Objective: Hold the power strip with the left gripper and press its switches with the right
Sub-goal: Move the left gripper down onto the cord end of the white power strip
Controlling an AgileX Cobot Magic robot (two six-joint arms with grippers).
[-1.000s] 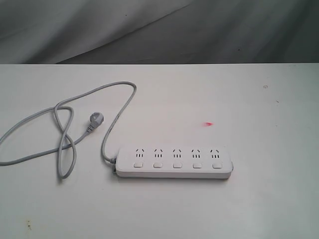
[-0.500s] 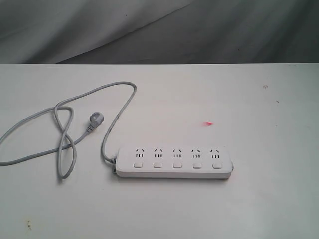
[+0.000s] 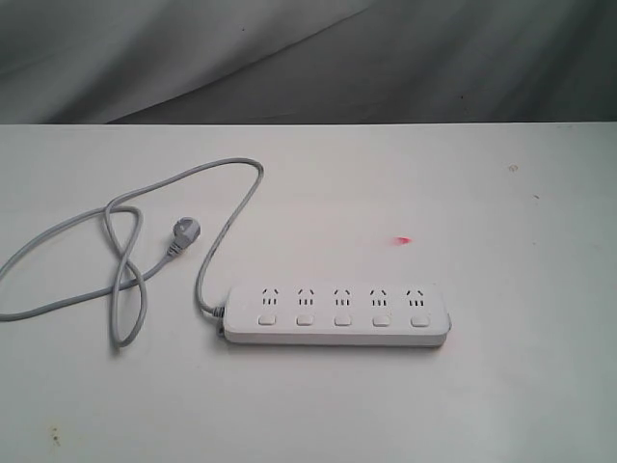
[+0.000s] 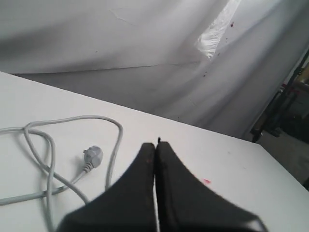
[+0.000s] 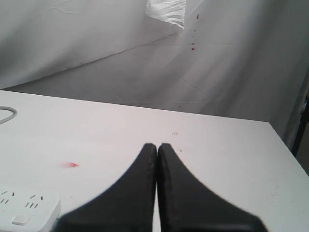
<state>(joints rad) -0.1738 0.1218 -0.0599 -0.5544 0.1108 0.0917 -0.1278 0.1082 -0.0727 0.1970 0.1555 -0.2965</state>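
Observation:
The white power strip (image 3: 337,314) lies flat on the white table (image 3: 501,386), its row of five square switches (image 3: 343,320) facing up. One end of the power strip (image 5: 26,208) shows in the right wrist view. Its grey cord (image 3: 125,241) loops off to the left and ends in a plug (image 3: 183,232); cord (image 4: 48,159) and plug (image 4: 91,155) also show in the left wrist view. No arm appears in the exterior view. My left gripper (image 4: 156,145) is shut and empty, above the table. My right gripper (image 5: 157,146) is shut too, holding nothing.
A small red mark (image 3: 402,240) sits on the table behind the strip, seen as a red mark (image 5: 71,165) in the right wrist view too. Grey cloth (image 3: 308,58) hangs behind the table's far edge.

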